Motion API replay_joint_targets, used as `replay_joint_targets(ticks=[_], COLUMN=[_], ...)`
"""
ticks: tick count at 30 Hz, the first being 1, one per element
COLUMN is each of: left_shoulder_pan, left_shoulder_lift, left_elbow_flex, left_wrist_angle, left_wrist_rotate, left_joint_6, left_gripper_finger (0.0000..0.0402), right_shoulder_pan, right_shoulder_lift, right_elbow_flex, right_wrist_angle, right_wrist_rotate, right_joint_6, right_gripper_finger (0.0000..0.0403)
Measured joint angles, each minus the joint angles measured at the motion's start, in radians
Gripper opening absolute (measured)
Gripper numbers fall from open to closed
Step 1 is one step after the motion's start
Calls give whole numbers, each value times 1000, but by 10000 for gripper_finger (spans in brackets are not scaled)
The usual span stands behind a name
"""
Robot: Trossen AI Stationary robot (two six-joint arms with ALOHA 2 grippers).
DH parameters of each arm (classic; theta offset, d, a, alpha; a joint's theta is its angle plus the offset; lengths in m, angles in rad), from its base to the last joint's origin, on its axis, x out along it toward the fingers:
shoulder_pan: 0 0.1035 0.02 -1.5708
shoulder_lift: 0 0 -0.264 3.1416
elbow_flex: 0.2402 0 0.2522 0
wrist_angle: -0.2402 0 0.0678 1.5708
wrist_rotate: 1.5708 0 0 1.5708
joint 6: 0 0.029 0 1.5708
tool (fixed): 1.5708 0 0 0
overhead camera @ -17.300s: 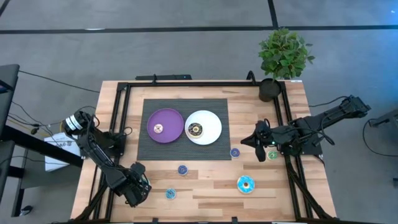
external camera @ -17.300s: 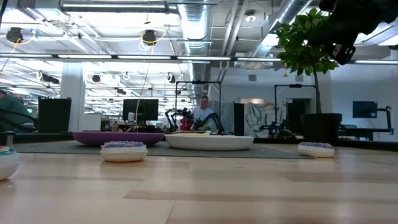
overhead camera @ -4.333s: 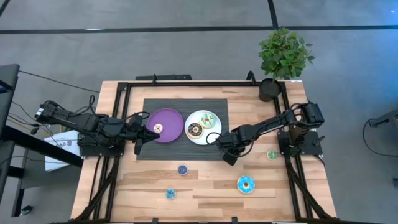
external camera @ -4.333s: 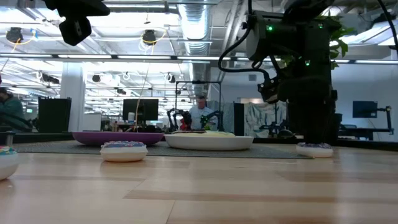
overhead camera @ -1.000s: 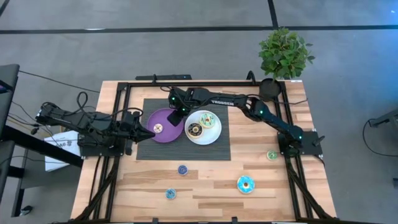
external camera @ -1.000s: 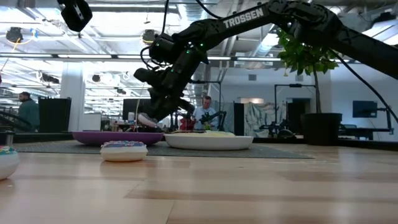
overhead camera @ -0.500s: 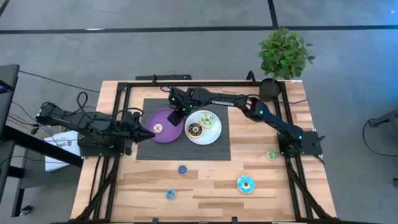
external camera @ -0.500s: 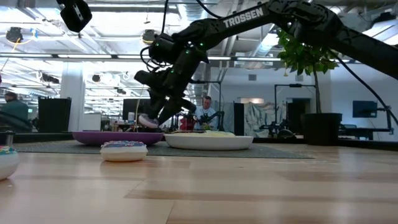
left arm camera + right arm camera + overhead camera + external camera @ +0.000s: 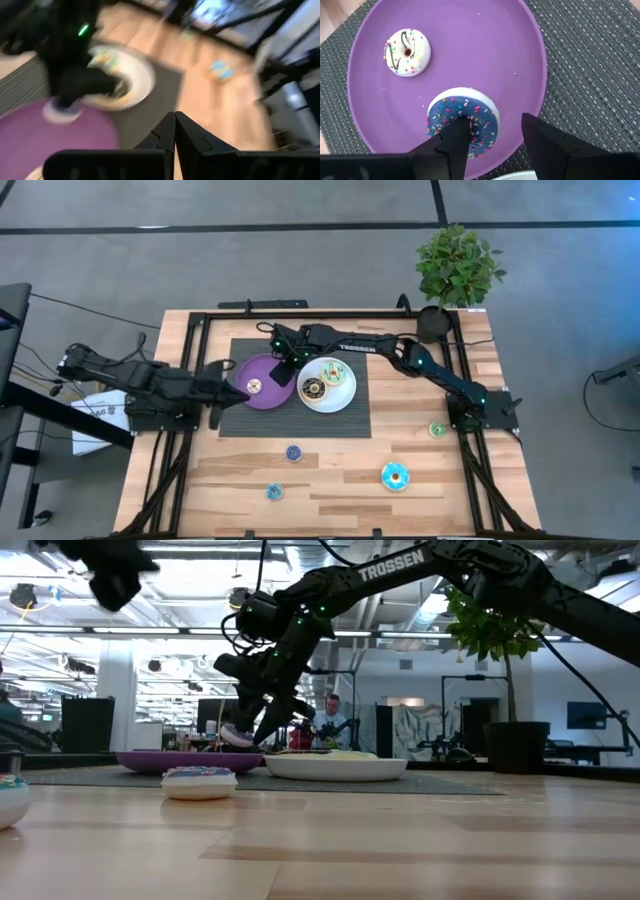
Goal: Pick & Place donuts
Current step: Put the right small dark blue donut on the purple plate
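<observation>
My right gripper (image 9: pixel 495 125) stands open over the far right part of the purple plate (image 9: pixel 470 45), with a blue sprinkled donut (image 9: pixel 470 112) under it. One finger lies over the donut's hole; the other is clear of its rim. A cream donut (image 9: pixel 407 51) lies flat on the same plate. The white plate (image 9: pixel 345 395) holds a brown donut (image 9: pixel 313 389) and a light green donut (image 9: pixel 334 373). My left gripper (image 9: pixel 175 125) is shut on nothing by the purple plate's left edge (image 9: pixel 240 385). My right gripper comes at the blue donut from above, slanting down. One finger (image 9: pixel 455 137) covers the donut's hole (image 9: pixel 464 116); the other finger (image 9: pixel 545 142) stands apart from its outer edge. I cannot tell whether the first finger touches the donut. In the low view the donut (image 9: pixel 237 736) shows tilted just above the plate's rim.
Both plates sit on a dark woven mat (image 9: pixel 350 425). Loose donuts lie on the wooden table nearer the front: a blue one (image 9: pixel 293 452), a small cyan one (image 9: pixel 274 492), a larger cyan one (image 9: pixel 395 476) and a green one (image 9: pixel 437 429). A potted plant (image 9: pixel 457 270) stands at the far right corner.
My right gripper has opened its fingers after carrying the blue donut from the table to the purple plate. My left arm has begun to move beside the plate.
</observation>
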State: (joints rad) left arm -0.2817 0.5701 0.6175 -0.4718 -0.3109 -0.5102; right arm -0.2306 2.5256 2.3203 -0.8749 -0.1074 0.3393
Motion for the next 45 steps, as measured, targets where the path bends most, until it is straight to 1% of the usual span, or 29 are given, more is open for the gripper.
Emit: replay_joint_targets(ticks=[5,10,14,16,18,22,26,28,31,36,40,42,45], left_shoulder_pan=[7,71,115,122,124,124,126,132,150,196,232,242,248], left_shoulder_lift=[108,260,375,409,430,432,431,431,432,479,549,581,614], left_elbow_flex=[0,0,-1,-19,-63,-163,-237,-264,-293,-344,-344,-344,-343], left_wrist_angle=[-73,-71,-38,26,135,332,468,511,575,697,773,846,897], left_wrist_rotate=[-95,-97,-93,-95,-95,-103,-124,-150,-176,-164,-118,-88,-86], left_joint_6=[-31,-34,-9,4,13,-1,14,17,42,108,108,121,152], left_gripper_finger=[0,0,0,0,0,0,0,0,0,0,0,0,0], right_shoulder_pan=[2,0,0,-1,0,0,1,2,6,15,22,24,23], right_shoulder_lift=[0,0,0,0,0,0,0,0,0,0,0,0,0], right_elbow_flex=[0,0,0,0,0,0,0,0,0,0,0,0,0], right_wrist_angle=[-1,-3,-4,-4,-5,-6,-3,-3,-2,10,30,34,31], right_wrist_rotate=[1,-50,-51,-51,-51,-52,-52,-53,-54,-54,-54,-54,-54], right_joint_6=[0,-6,-7,-7,-7,-7,-7,-7,-7,-7,-7,-7,-7], right_gripper_finger=[170,169,169,168,166,164,164,164,161,156,153,152,153])
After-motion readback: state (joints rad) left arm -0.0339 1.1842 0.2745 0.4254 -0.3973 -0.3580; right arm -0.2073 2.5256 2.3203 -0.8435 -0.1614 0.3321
